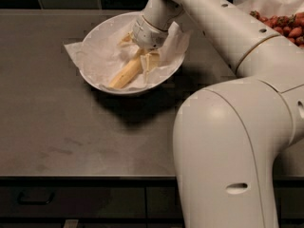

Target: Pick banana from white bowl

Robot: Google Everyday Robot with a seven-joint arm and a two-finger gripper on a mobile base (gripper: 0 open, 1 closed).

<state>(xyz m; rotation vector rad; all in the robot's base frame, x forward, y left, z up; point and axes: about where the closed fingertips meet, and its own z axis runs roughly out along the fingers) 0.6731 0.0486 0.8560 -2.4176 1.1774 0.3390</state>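
The pale-yellow banana lies slanted in the white bowl, on its crinkled white paper lining, with its lower end toward the bowl's front left. The bowl stands at the back middle of the dark counter. My gripper reaches down into the bowl from the right and sits at the banana's upper end, which it hides. The banana rests on the paper.
A second paper-lined bowl of red strawberries stands at the back right corner. My arm's large white body fills the right front. The counter's front edge runs along the bottom, with dark drawers below.
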